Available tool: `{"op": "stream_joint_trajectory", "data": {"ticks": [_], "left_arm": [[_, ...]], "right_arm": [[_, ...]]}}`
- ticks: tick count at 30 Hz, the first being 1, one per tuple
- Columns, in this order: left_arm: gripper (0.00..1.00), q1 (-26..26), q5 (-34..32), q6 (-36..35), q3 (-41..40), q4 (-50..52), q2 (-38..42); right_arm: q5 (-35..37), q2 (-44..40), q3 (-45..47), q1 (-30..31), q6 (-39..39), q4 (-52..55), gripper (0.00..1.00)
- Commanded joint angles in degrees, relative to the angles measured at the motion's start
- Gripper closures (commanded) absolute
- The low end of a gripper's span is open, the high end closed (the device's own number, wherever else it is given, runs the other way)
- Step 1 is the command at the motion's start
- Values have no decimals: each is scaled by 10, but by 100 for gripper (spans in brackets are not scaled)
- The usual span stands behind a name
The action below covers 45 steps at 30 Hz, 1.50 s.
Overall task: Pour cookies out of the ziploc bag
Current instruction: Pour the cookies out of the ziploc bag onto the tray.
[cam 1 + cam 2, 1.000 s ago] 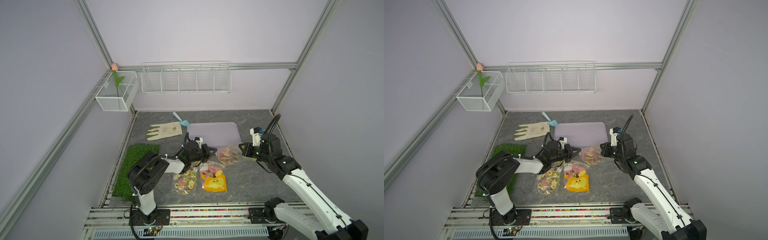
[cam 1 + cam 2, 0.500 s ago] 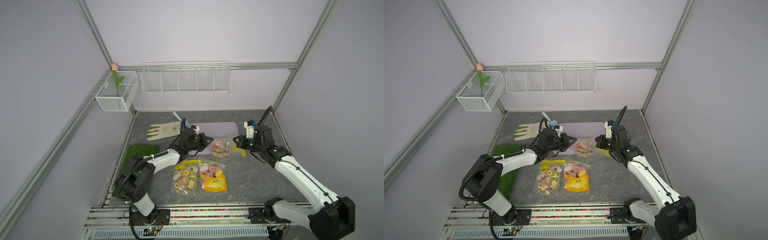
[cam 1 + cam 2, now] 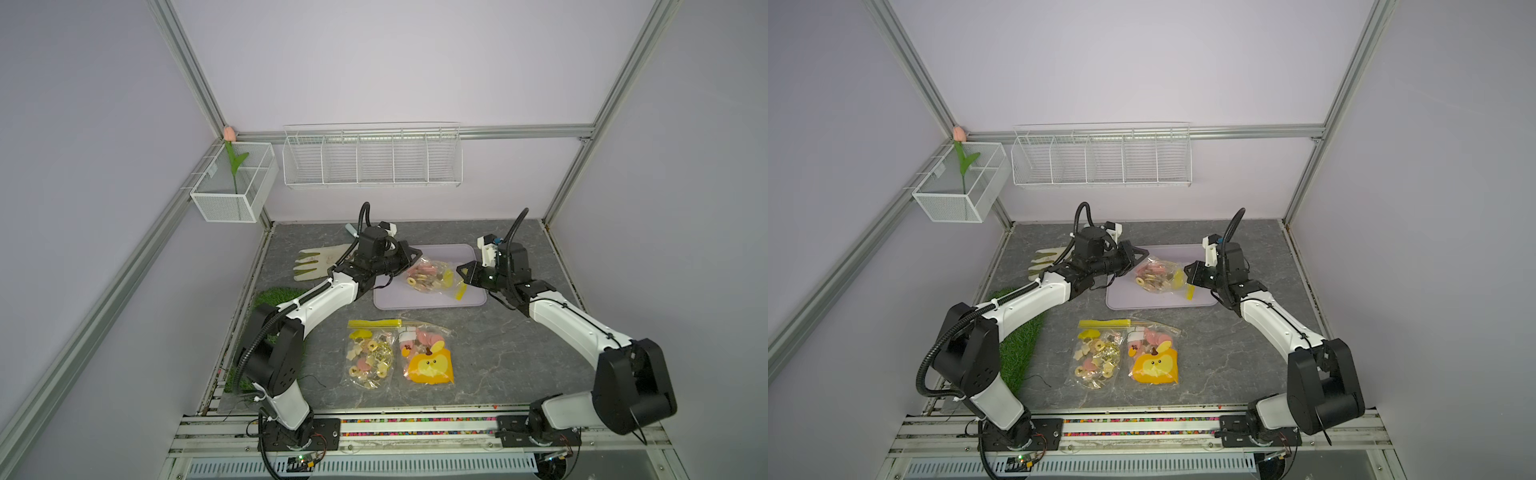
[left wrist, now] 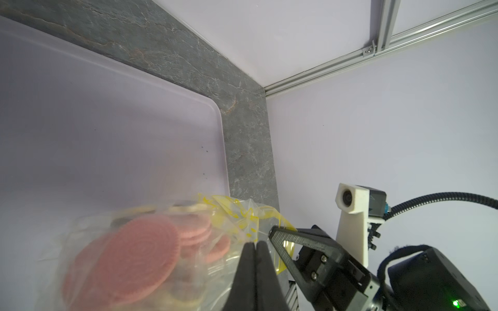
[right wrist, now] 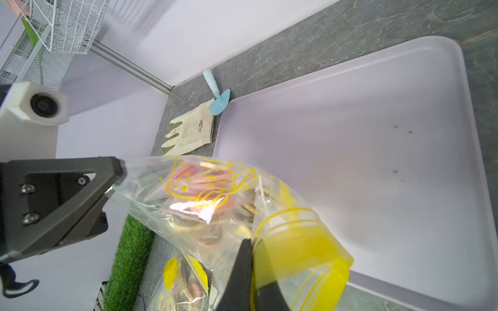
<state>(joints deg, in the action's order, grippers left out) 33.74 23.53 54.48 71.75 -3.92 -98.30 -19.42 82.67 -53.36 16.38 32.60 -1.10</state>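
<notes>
- Left end effector (image 3: 415,255) is clamping fully shut on a corner of the clear ziploc bag (image 3: 434,277), at the end away from the yellow zip strip (image 5: 301,242). By my judgement it is gripping the sealed bottom so that end can be tipped up.
- Right end effector (image 3: 460,271) is pinching the film just beside that strip, jaws together, and the strip is drooping toward the tray (image 3: 465,254).
- Between the two grips the bag is hanging above the tray, toward the back edge of the desk (image 3: 498,353), probably so that spilled pieces land on the tray.
- Cookies (image 3: 422,275) are sitting bunched inside the bag; none are lying on the tray.
- Whether the zip is parted, I cannot tell.
</notes>
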Motion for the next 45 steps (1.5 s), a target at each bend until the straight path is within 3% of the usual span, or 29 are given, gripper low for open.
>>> {"op": "stream_joint_trajectory", "data": {"ticks": [1,8,39,45], "left_arm": [[100,-4,-21,-44,27,32,-11],[100,-5,-29,-76,70,63,-27],[100,-7,-21,-174,275,152,-137],[100,-7,-3,-179,279,142,-148]], "right_arm": [[-47,41,2,-20,14,-65,94],[-88,99,-12,-35,30,-94,94],[-58,234,-124,-42,19,-70,94],[-71,238,-132,-43,15,-60,91]]}}
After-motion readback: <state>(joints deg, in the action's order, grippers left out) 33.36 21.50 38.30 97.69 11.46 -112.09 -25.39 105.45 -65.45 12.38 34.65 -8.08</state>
